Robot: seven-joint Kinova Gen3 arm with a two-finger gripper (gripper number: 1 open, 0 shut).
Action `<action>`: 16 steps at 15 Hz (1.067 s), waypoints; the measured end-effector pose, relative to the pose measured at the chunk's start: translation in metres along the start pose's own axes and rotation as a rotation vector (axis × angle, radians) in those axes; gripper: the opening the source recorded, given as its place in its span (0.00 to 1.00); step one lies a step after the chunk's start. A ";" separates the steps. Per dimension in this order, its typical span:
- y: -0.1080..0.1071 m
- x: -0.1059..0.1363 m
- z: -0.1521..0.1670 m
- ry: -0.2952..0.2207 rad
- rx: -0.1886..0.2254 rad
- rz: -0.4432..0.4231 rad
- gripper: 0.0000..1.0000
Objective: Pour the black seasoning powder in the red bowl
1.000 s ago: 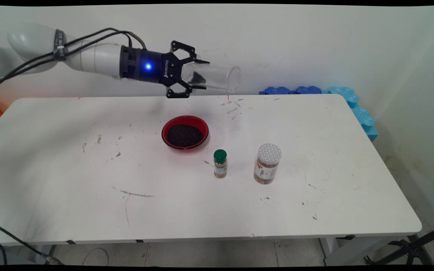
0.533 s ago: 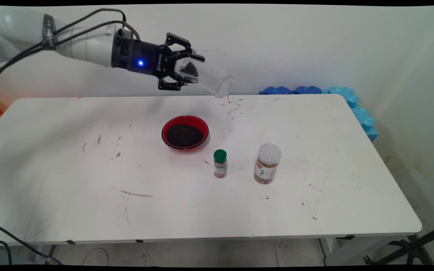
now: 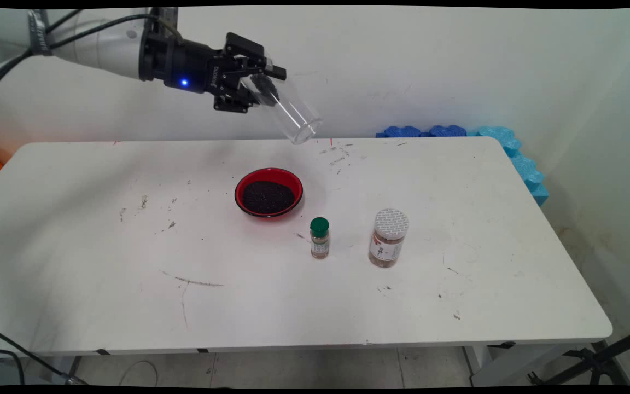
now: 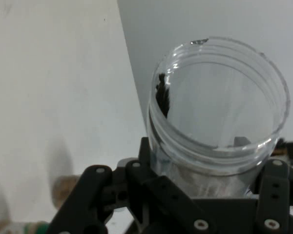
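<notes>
The hand (image 3: pixel 260 90) is clamped on a clear jar (image 3: pixel 287 112), tilted base-down above the surface (image 3: pixel 101 246), beyond the red bowl (image 3: pixel 268 192); clinging dark grains could spill outside the bowl.

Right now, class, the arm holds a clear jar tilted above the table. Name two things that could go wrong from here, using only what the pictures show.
1. The clear jar in the gripper tilts base-down, and looks off to one side of the red bowl; its few dark grains might land on the table.
2. Only the jar's mouth end sits between the fingers, so it could slip.
</notes>
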 end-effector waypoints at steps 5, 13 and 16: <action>0.016 -0.004 -0.016 0.000 0.020 0.299 0.00; 0.032 -0.027 -0.031 -0.048 0.067 0.666 0.00; 0.035 -0.041 -0.036 -0.070 0.094 0.787 0.00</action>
